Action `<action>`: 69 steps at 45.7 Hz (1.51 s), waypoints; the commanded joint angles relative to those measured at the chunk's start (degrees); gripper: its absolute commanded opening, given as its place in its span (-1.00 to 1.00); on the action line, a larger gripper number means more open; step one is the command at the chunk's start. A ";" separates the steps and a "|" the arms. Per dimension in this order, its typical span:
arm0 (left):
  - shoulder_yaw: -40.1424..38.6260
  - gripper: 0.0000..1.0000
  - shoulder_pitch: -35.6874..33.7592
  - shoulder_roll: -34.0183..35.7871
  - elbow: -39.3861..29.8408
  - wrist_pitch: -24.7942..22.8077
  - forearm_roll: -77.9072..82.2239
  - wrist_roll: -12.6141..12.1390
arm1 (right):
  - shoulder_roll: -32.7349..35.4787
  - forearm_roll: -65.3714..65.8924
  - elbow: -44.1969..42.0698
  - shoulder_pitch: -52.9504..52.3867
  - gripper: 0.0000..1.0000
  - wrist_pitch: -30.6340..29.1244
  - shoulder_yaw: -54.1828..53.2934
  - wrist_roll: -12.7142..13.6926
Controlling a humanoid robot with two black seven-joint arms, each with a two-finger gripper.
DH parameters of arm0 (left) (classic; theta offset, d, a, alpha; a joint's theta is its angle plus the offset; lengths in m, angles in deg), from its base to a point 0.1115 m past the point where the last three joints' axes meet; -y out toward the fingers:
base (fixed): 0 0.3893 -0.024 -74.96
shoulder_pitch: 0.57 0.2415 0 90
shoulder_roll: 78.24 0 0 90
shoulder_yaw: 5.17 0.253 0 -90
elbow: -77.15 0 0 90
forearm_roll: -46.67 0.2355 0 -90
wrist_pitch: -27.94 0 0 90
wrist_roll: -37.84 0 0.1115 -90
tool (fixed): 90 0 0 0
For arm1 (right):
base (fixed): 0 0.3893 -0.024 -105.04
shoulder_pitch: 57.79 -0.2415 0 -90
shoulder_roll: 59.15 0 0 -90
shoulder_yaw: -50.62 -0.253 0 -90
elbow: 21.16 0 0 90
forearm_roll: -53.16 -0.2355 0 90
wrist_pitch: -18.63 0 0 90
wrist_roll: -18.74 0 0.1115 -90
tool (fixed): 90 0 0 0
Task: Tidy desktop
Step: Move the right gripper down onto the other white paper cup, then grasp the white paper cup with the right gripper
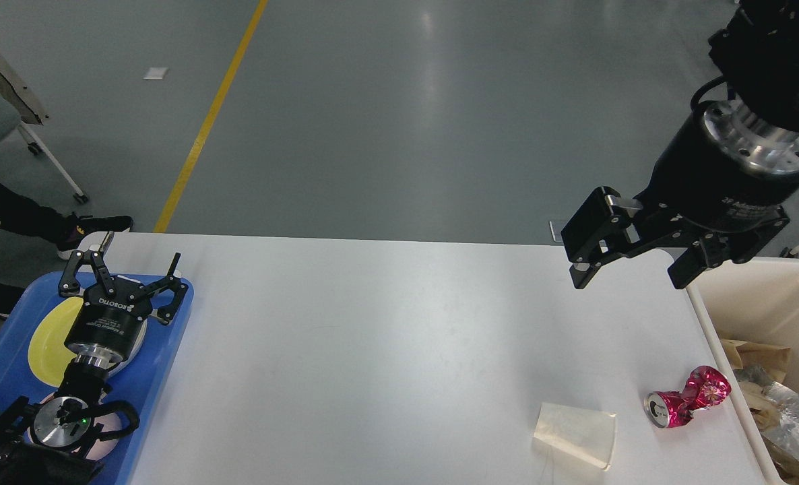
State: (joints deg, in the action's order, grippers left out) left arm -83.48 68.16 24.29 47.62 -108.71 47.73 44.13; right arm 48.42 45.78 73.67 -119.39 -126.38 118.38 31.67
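Right hand [625,273], fingers apart and empty, hangs above the desk [386,350]; next, likely descend onto the crushed can [686,397].

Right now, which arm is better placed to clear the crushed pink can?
Right. The right gripper hangs open on the crushed pink metal can's side; the left gripper sits over the far blue plastic tray.
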 commanded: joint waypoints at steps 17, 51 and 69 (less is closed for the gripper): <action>0.00 0.93 0.00 -0.05 -0.01 -0.02 0.00 -0.05 | 0.27 6.75 0.53 11.75 0.61 4.81 -1.31 -0.09; 0.00 0.93 0.00 -0.05 -0.09 -0.02 0.00 -0.05 | -4.21 58.61 -2.37 53.68 0.80 38.75 -11.60 -1.23; 0.00 0.93 0.00 -0.05 -0.09 -0.02 0.00 -0.05 | -9.31 64.42 -12.39 66.78 0.79 38.84 -9.40 -3.70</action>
State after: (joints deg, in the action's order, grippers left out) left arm -83.48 68.16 24.24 47.52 -108.74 47.73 44.08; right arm 39.70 110.18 64.56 -55.59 -87.62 108.12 27.90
